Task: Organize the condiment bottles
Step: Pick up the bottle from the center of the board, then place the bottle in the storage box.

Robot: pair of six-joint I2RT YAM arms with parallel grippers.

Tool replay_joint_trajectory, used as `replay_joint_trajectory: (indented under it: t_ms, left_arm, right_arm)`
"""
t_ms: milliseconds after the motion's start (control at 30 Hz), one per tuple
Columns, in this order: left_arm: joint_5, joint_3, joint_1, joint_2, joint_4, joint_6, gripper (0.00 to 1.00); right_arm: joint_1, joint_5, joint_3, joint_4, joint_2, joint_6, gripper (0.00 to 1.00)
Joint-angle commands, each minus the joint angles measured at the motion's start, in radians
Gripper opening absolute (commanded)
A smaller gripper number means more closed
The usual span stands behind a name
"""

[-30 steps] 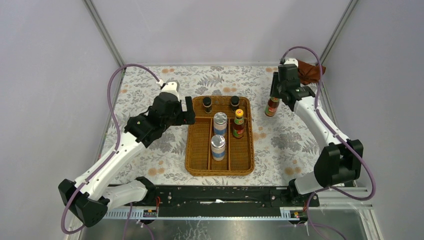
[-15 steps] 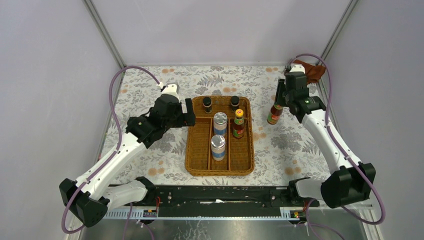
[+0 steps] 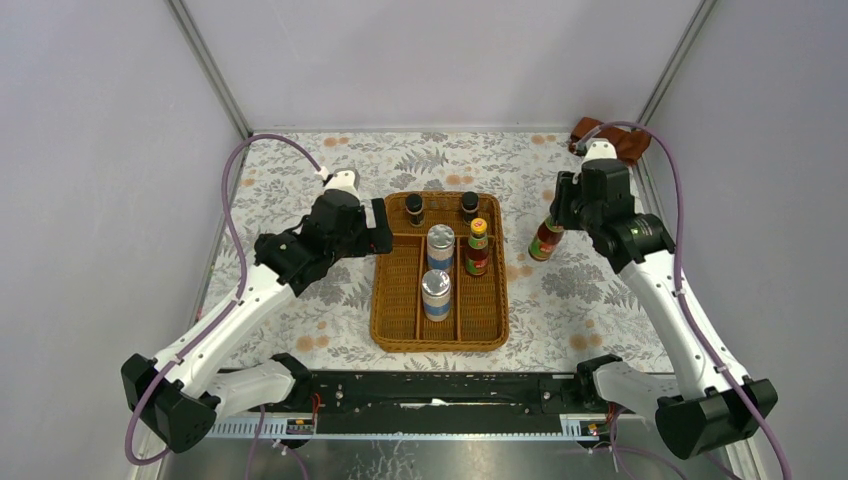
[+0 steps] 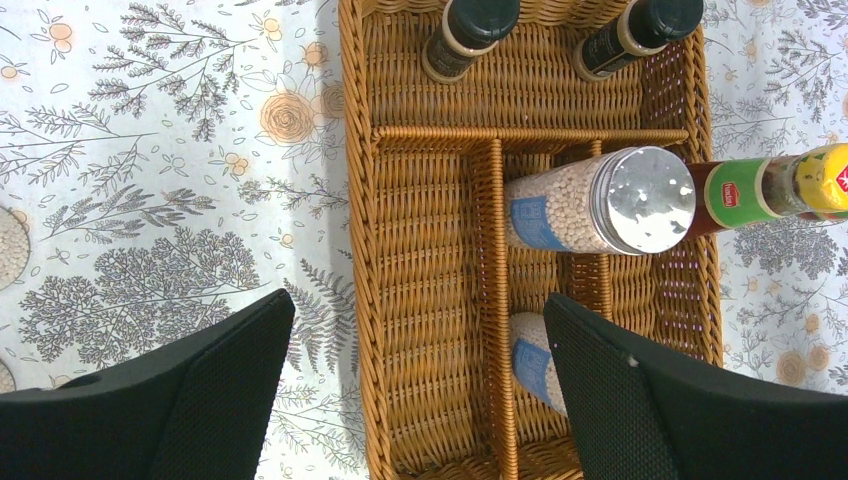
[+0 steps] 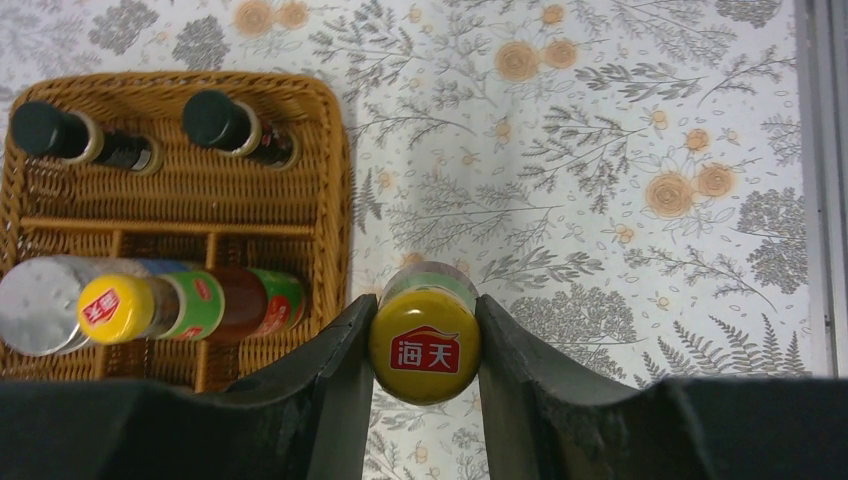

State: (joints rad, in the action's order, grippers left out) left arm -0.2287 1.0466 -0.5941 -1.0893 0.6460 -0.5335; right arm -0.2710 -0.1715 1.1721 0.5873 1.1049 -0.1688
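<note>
Now we pinch a red, yellow-capped sauce bottle (image 3: 545, 241) in our right tool (image 5: 425, 340) just beside the brown woven wicker tray (image 4: 352, 200), our left tool (image 4: 415, 330) spread above its left compartment.

**What the views hide or crop**

From the right wrist, the held sauce bottle (image 5: 424, 350) shows little but its yellow cap. Its body is hidden beneath, between the fingers of the right hand (image 5: 424, 305).

From the left wrist, a finger of the left hand (image 4: 418, 300) covers most of the shaker (image 4: 533, 358) toward the worktop's near edge. The tray's sauce bottle (image 4: 760, 190) is cut by the picture's right edge, and the two tiny dark bottles (image 4: 468, 38) (image 4: 635, 32) by its top.

From above, the cloth (image 3: 636, 146) at the far right corner is partly behind the arm, and the labels are too small to read.
</note>
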Motion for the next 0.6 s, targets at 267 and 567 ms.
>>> replay_joint_trajectory:
  t_ms: [267,567]
  left_arm:
    - [-0.005,-0.015,0.007,-0.026,-0.046,-0.037,0.98]
    - [-0.009,-0.004,0.007,-0.057,-0.060,-0.040,0.98]
  right_arm:
    - [-0.123,0.051,0.014,0.049,-0.135,0.015,0.00]
    - [-0.202,0.084,0.059,0.127,-0.153,0.020,0.00]
